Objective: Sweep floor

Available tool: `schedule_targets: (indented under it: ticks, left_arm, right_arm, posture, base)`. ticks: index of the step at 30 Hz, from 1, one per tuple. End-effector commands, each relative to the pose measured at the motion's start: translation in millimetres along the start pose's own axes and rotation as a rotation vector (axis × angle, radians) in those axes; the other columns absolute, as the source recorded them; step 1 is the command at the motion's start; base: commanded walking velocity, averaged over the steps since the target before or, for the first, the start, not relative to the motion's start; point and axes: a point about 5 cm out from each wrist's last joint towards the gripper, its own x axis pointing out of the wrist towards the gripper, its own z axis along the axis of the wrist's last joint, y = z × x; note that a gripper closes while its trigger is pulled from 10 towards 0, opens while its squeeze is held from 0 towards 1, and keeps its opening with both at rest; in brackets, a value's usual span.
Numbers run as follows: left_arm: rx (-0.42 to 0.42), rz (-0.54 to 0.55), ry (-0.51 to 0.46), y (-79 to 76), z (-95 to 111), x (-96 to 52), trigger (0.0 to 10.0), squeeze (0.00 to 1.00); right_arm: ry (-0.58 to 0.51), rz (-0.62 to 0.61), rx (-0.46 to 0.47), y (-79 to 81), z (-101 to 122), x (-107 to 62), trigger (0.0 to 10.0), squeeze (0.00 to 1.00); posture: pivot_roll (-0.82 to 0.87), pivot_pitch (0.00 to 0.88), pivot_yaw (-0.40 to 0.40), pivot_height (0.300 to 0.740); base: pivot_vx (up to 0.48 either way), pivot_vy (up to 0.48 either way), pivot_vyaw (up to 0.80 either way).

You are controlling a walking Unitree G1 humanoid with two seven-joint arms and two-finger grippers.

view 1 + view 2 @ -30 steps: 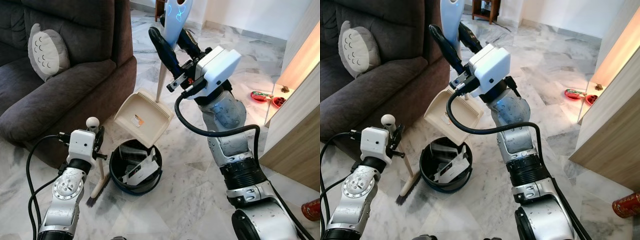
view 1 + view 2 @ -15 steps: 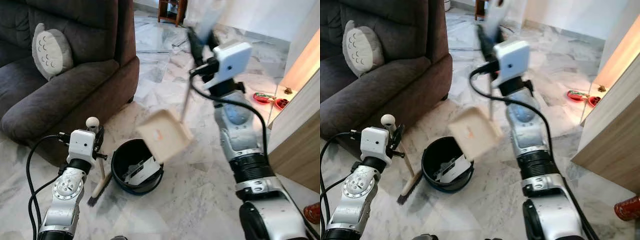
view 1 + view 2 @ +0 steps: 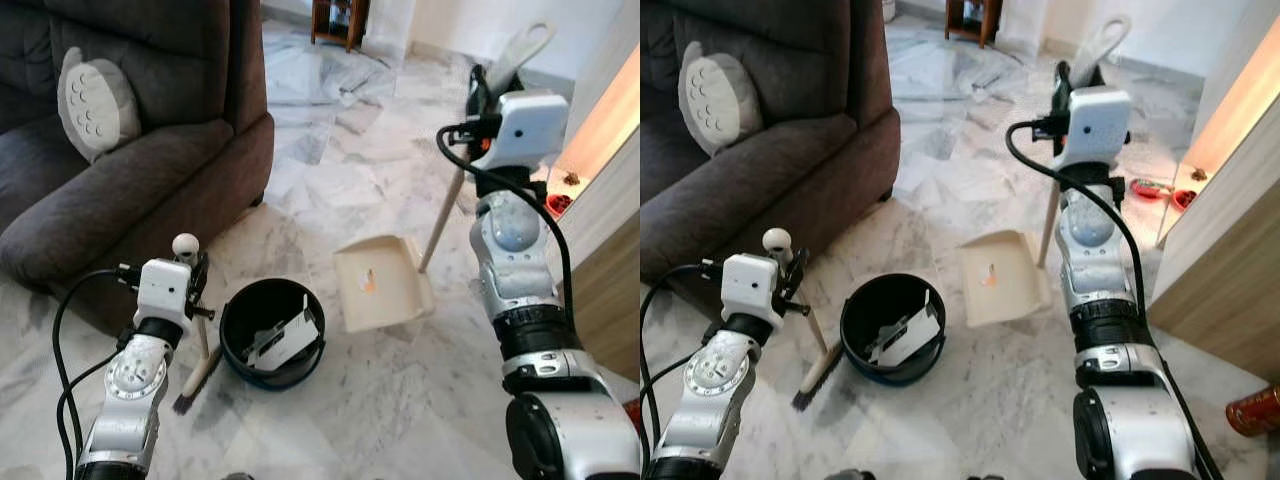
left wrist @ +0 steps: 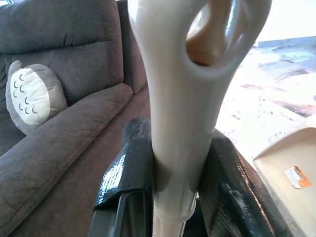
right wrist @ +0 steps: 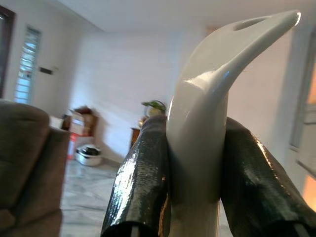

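Observation:
A cream dustpan (image 3: 379, 285) hangs above the marble floor just right of a black bucket (image 3: 232, 312) that holds white scraps. The pan's long handle (image 3: 442, 215) rises to my right gripper (image 3: 478, 92), which is shut on its looped top (image 5: 197, 133). My left gripper (image 3: 196, 280) is shut on the cream broom handle (image 4: 181, 123), close under its knob. The broom's brush (image 3: 194, 382) rests on the floor to the left of the bucket.
A dark grey sofa (image 3: 130, 170) with a pale cushion (image 3: 92, 92) stands at the left, close to the broom. A wooden cabinet (image 3: 600, 250) lines the right side, with red items (image 3: 1155, 187) and a red can (image 3: 1252, 410) on the floor near it.
My right arm swung the dustpan from its tipped position over the bucket out to the right and still holds it above the floor. The left arm and broom stayed put.

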Motion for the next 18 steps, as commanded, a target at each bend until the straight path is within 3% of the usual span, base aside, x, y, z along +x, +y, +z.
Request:
schedule_targets:
  ticks: [1,5,13,18]
  left_arm:
    - [0.013,-0.017,-0.066,-2.1,11,1.3,10.0,0.0]
    - [0.002,-0.019,-0.063,-4.8,10,0.8,10.0,0.0]
    - [-0.008,-0.026,-0.059,-7.0,8,-1.2,10.0,0.0]
    - [-0.026,-0.033,-0.054,-9.6,7,-1.2,10.0,0.0]
  right_arm:
    - [-0.041,-0.03,-0.015,-8.8,6,2.7,10.0,0.0]
    - [0.074,-0.022,-0.071,-10.2,-26,-17.4,10.0,0.0]
    - [0.186,-0.074,-0.147,-27.3,-54,-41.5,10.0,0.0]
    - [0.247,-0.073,-0.116,-27.7,-67,-52.9,10.0,0.0]
  posture:
    - [0.19,0.133,-0.028,0.74]
    - [0.19,0.125,-0.031,0.74]
    - [0.18,0.113,-0.033,0.74]
    - [0.18,0.112,-0.034,0.74]
  base:
    - [0.0,0.0,0.0]
    - [0.0,0.0,0.0]
    - [0.0,0.0,0.0]
    - [0.0,0.0,0.0]
